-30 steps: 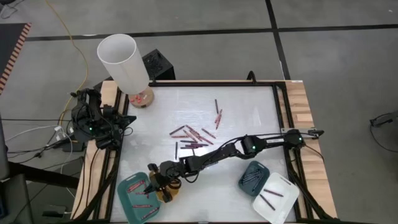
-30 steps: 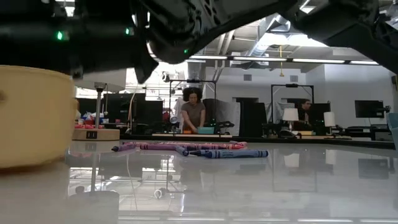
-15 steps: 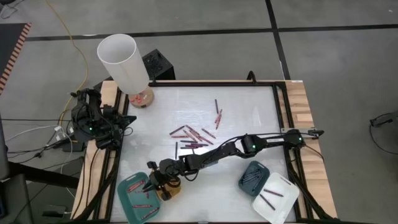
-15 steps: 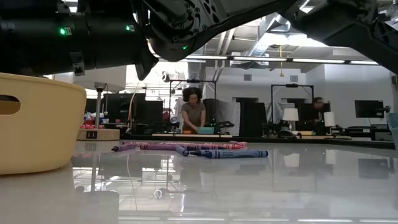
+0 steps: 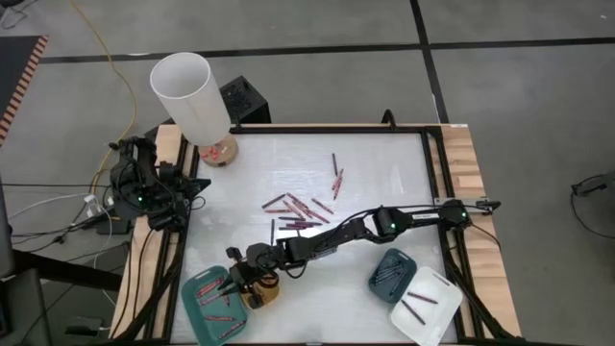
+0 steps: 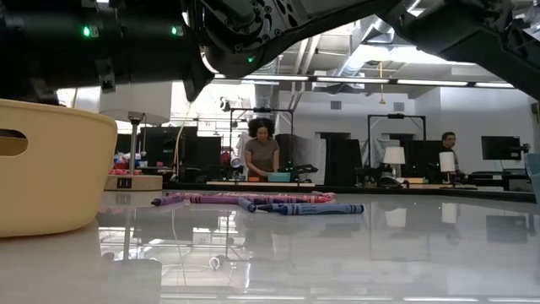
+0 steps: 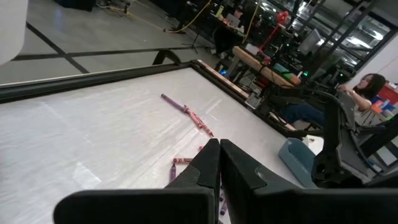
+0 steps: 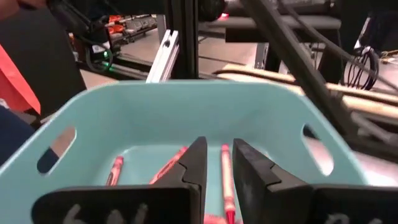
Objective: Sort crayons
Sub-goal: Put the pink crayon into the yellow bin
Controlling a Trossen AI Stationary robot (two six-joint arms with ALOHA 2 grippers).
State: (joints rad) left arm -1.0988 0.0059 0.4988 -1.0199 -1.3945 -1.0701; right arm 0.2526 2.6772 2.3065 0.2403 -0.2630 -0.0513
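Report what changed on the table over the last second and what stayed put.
The right hand crept a little further over the teal tray at the table's near left corner, its fingers slightly apart with nothing between them. The yellow tray came slightly further into the low view. The crayon pile, the other trays and the parked left hand did not move.

Red crayons lie in a teal tray. Beside it sits a yellow tray. The counter is white, its loose crayons pink and purple.
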